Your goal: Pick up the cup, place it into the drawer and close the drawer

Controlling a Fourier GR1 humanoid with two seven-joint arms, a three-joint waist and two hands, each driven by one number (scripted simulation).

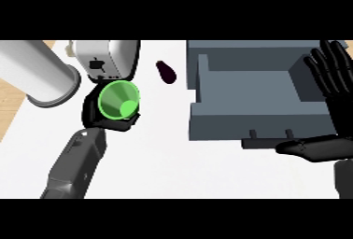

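A green cup [119, 99] shows its open mouth toward me at the left of the white counter. My left hand [103, 119] is curled round it from below and the sides, hiding the cup's lower wall. The grey drawer [207, 126] stands pulled open at the right, its inside bare. My right hand [329, 140] is at the drawer's right side, fingers straight and pointing up along the drawer's right wall, thumb lying by the front right corner near the handle.
A white toaster [103, 58] stands just behind the cup. A large white cylinder [38, 74] lies at the far left. A small dark eggplant [166, 71] rests between the toaster and the drawer.
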